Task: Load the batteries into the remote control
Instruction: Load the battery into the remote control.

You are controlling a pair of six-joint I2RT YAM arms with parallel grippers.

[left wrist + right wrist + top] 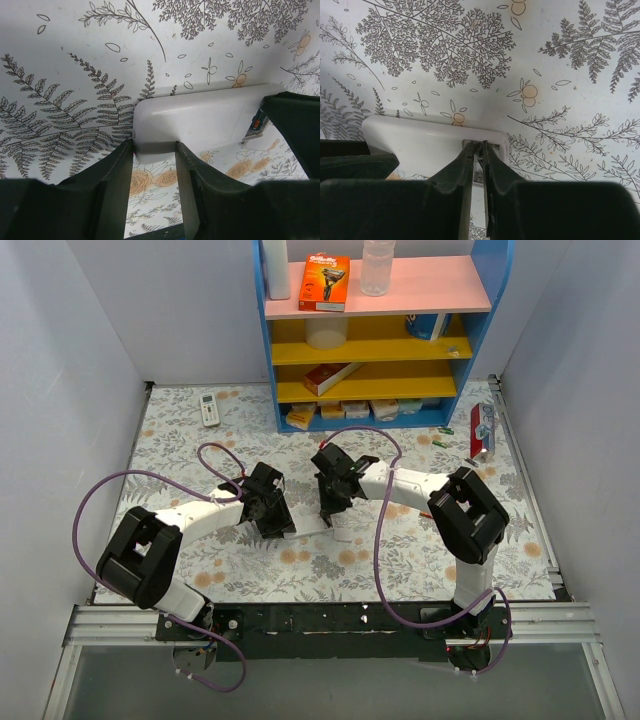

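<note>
The white remote control (200,119) lies on the flowered cloth, smooth back up, between the two arms (312,529). My left gripper (154,150) is shut at its near left end, one finger at the short edge, the other further along. At the other end the battery bay (492,142) is uncovered. My right gripper (479,145) has its tips inside that bay, the jaws almost together on a small cell. A bit of the red battery (256,122) shows at the right fingertips in the left wrist view. From above, both grippers (275,518) (327,506) cover most of the remote.
A blue shelf unit (380,330) with boxes and bottles stands at the back. A smaller white remote with buttons (209,408) lies at the back left. A red pack (482,430) and small green items (445,430) lie at the back right.
</note>
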